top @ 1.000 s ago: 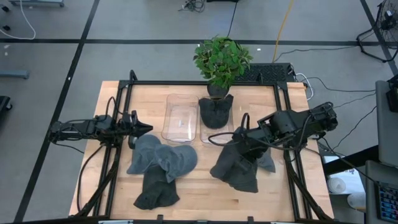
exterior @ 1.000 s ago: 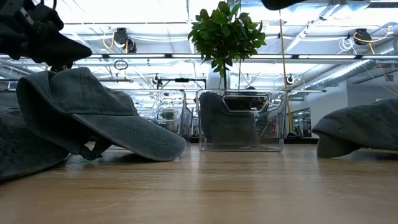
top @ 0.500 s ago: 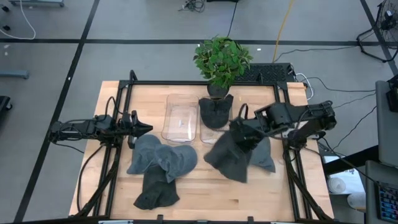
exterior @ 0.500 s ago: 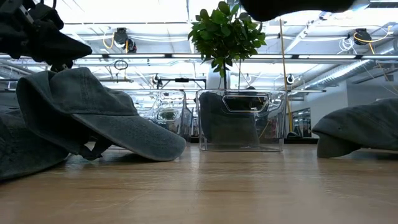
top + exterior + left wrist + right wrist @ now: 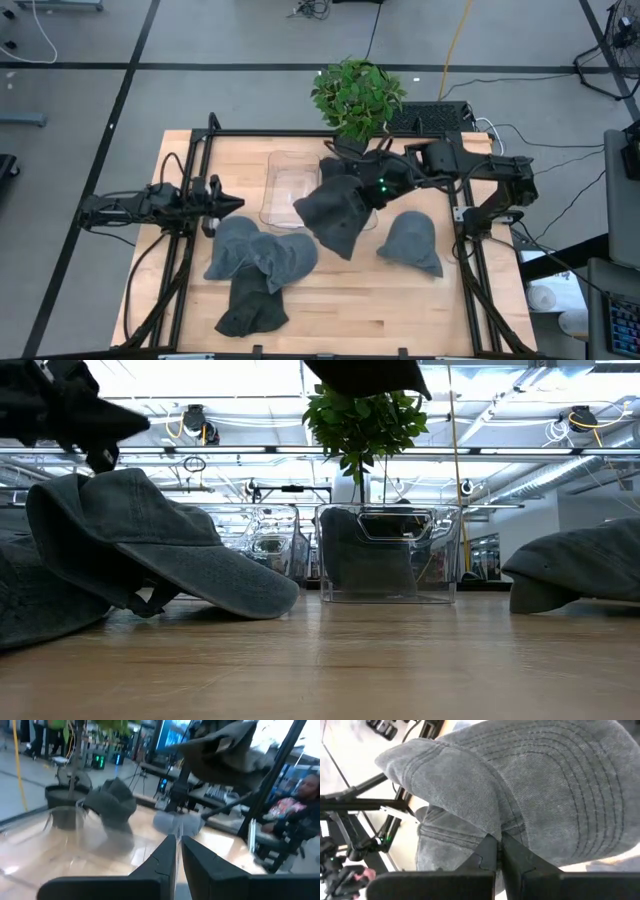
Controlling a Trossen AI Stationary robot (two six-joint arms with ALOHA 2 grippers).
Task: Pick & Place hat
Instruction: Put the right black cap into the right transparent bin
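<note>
High view shows the right tool [image 5: 372,188] clenched on a grey hat [image 5: 335,212] hanging just beneath it over the clear bins [image 5: 290,190], one hat already binned, four left on the worktop [image 5: 330,300]; left tool [image 5: 232,203] clenched, idle.

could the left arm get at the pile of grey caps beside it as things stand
Probably yes. The left tool, shut and empty, sits just beside the pile of grey denim caps with nothing between. The right tool carries its dark grey cap over the clear plastic bins, clear of that path.
</note>
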